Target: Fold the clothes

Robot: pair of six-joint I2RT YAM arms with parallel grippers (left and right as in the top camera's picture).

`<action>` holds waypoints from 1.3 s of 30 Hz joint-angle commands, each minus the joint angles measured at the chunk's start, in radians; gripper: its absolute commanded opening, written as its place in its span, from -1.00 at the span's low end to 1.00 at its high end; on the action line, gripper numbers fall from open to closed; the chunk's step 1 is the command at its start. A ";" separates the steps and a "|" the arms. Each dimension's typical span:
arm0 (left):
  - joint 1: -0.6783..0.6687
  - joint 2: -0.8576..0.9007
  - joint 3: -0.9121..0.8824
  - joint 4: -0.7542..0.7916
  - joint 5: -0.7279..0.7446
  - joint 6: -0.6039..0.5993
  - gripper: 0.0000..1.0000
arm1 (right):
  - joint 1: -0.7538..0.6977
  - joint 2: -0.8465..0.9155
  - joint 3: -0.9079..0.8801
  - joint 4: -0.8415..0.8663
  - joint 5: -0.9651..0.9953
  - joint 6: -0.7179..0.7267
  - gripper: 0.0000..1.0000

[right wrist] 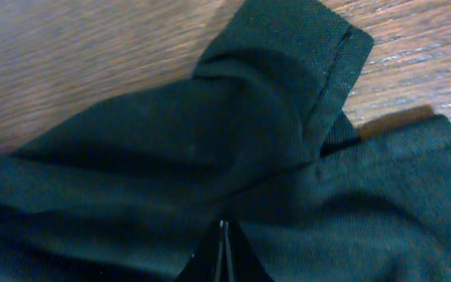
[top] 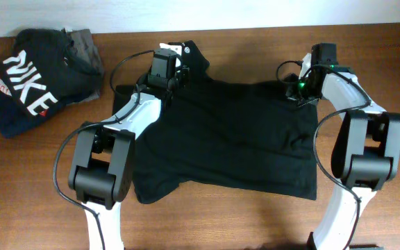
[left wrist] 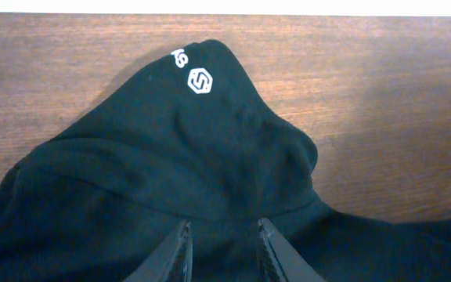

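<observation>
The clothes, a black T-shirt [top: 235, 139], lie spread over the middle of the wooden table. My left gripper [top: 176, 66] is at its upper left. In the left wrist view its fingers [left wrist: 182, 235] stand a little apart with nothing held between them, above the black fabric. The cloth [left wrist: 171, 164] humps up ahead of the left gripper [left wrist: 224, 229], with a small white round mark [left wrist: 200, 81] near its far tip. My right gripper [top: 304, 90] is at the shirt's upper right. In the right wrist view the right gripper [right wrist: 224, 227] is shut on a fold of the fabric [right wrist: 210, 133] beside a hemmed sleeve edge [right wrist: 343, 47].
A dark garment with white NIKE lettering [top: 30, 83] lies at the far left of the table, with a grey folded garment [top: 85, 45] behind it. Bare wood [top: 255, 222] runs along the front edge between the two arm bases.
</observation>
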 commanded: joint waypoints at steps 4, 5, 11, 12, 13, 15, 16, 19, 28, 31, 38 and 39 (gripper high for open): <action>0.003 0.087 -0.001 0.030 -0.008 0.023 -0.43 | 0.001 0.038 0.008 0.044 0.013 -0.007 -0.92; 0.003 0.099 -0.001 0.034 -0.008 0.023 -0.42 | 0.001 0.038 0.008 0.057 0.013 -0.007 -0.92; 0.003 0.122 -0.001 -0.020 -0.007 0.023 -0.41 | -0.001 0.053 0.008 0.152 0.078 -0.007 -0.92; 0.003 0.122 -0.001 -0.027 -0.007 0.023 -0.38 | -0.001 0.063 0.008 0.159 0.094 -0.007 -0.92; 0.003 0.122 -0.001 -0.036 -0.007 0.023 -0.36 | -0.002 0.072 0.008 0.165 0.100 -0.007 -0.92; 0.003 0.122 -0.001 -0.041 -0.007 0.023 -0.35 | -0.003 0.099 0.008 0.186 0.106 -0.007 -0.92; 0.003 0.122 -0.001 -0.041 -0.007 0.023 -0.35 | -0.003 0.111 0.008 0.192 0.111 -0.006 -0.92; 0.003 0.122 -0.001 -0.040 -0.008 0.023 -0.33 | -0.004 0.145 0.008 0.204 0.131 0.000 -0.92; 0.022 0.122 -0.001 -0.001 -0.106 0.023 -0.30 | -0.077 0.167 0.009 0.207 0.177 0.019 -0.92; 0.037 0.122 -0.001 0.019 -0.106 0.023 -0.30 | -0.107 0.167 0.009 0.204 0.178 0.019 -0.93; 0.072 0.122 -0.001 0.065 -0.105 0.023 -0.29 | -0.147 0.166 0.011 0.208 0.174 0.018 -0.92; 0.074 0.122 -0.001 0.071 -0.105 0.023 -0.29 | -0.147 0.166 0.015 0.206 0.173 0.018 -0.92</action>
